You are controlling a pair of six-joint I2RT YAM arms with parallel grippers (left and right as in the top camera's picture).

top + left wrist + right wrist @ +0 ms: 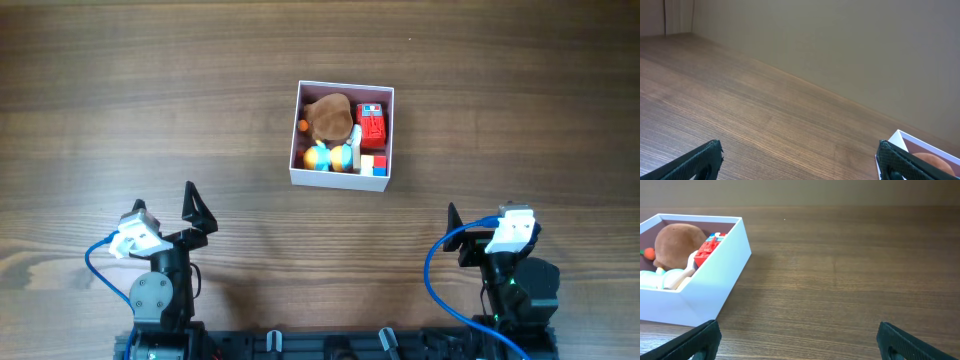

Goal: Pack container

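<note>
- Overhead: the white box [338,179] sat on the wooden desk [150,80], a little right of the middle and toward the far side, well apart from both arms.
- Its maroon inside was already crowded. A brown soft toy [328,117] filled the far left part, a red toy [372,126] lay along the right wall, and a cluster of blue, orange and white bits [328,157] lay along the near wall.
- The left fingers [193,205] were at the near left of the desk, spread wide with nothing between them.
- The right fingers [452,220] were at the near right, apart as well and holding nothing.
- Left wrist: I saw the two dark fingertips at the bottom corners, far apart, with only bare wood between them. One white corner of the box poked in at the lower right, just above the right-hand tip, with a sliver of the brown soft toy showing inside.
- Right wrist: again both tips sat at the bottom corners, wide apart and empty. The box stood ahead and to the left, its near corner turned toward me. Over the wall I could make out the brown soft toy, the red toy beside it, and pale blue and white pieces at the near edge.
</note>
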